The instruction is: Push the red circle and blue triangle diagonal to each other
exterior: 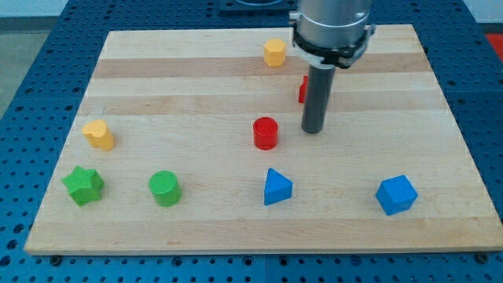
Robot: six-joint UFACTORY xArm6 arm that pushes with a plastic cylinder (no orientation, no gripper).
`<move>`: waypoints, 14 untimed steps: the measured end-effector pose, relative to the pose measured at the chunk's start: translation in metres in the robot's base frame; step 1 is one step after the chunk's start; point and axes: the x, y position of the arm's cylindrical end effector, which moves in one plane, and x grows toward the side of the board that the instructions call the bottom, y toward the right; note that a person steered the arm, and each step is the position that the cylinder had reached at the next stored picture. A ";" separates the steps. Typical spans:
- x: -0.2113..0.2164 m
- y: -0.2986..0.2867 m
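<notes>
My tip (313,130), which holds nothing, sits just right of the red circle (266,133); the blue triangle (277,188) is below it. I think the next push nudges the circle left.

On the table (141,79), my tip (313,130) stands just right of the red circle (266,134), apart from it. The blue triangle (277,188) lies below the red circle, slightly to the view's right. Behind the rod a red block (302,89) shows only partly, so its shape cannot be told. The yellow hexagon (274,53) sits near the view's top, left of the rod. At the view's left lies the yellow heart (99,135), perhaps a heart; below it the green star (83,185), with the green circle (165,189) to its right. The blue cube (395,195) lies well right of the blue triangle.
</notes>
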 end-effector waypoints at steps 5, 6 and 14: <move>0.000 -0.059; 0.000 -0.053; -0.004 -0.061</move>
